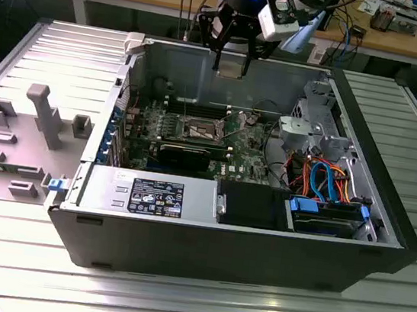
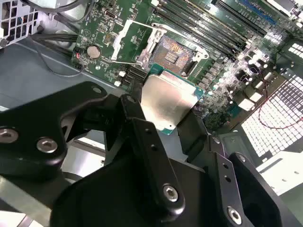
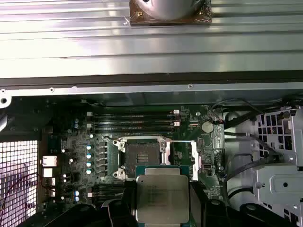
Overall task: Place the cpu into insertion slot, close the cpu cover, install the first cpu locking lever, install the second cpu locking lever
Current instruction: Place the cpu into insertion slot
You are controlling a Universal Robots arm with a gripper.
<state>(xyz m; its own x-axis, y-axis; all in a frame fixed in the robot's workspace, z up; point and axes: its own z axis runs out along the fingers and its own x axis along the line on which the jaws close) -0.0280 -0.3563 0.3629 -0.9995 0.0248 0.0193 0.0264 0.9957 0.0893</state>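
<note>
My gripper (image 1: pixel 232 67) hangs above the open computer case, shut on the cpu (image 1: pixel 232 64), a flat silvery square chip. In both wrist views the cpu (image 2: pixel 166 104) (image 3: pixel 162 197) sits between the two black fingers (image 2: pixel 134 105), held by opposite edges. The insertion slot (image 3: pixel 142 152) (image 2: pixel 173 53) (image 1: pixel 202 131) lies bare below on the green board, dark centre showing, with the chip still well above it. The cpu cover (image 2: pixel 129 41) (image 3: pixel 195 160) is swung open beside the slot.
Rows of narrow memory slots (image 3: pixel 135 120) run along one side of the socket. A long black card (image 1: pixel 184 153) stands in front of it. A drive cage (image 1: pixel 312 127) with orange and blue cables (image 1: pixel 321 178) is at the exterior view's right, and a grey fixture tray (image 1: pixel 18 139) at its left.
</note>
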